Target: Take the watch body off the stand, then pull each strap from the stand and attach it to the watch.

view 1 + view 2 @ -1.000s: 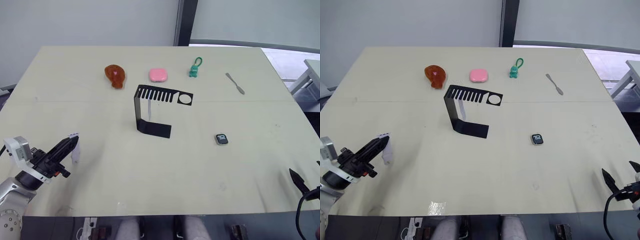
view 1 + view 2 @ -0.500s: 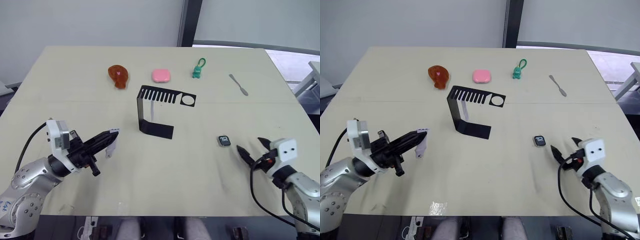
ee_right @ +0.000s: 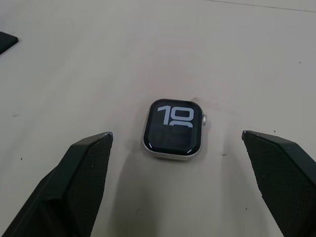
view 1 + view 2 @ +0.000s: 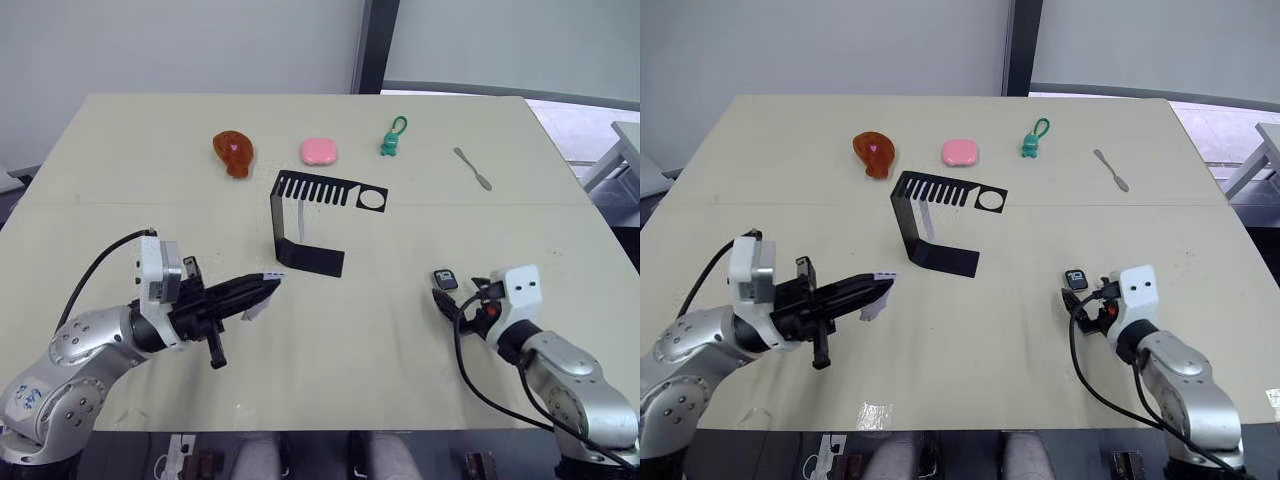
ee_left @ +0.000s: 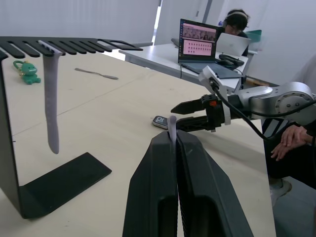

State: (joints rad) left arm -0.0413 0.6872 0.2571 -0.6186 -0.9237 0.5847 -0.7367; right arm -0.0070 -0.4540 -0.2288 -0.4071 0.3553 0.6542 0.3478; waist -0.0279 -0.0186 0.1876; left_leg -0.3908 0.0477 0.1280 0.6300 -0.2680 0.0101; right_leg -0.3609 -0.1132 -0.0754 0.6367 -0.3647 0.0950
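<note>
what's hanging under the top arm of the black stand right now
One pale strap hangs from a slot in the stand, its tip above the foot, not touching. The other strap is pinched in the left tool, its lower part hanging in view below the fingers.

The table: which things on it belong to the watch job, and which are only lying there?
For the job:
- watch body, flat on the table
- stand
- strap hanging from the stand
- strap held in the left gripper

Lying about:
- brown drumstick toy
- pink soap-like object
- green keychain figure
- grey metal spatula
</note>
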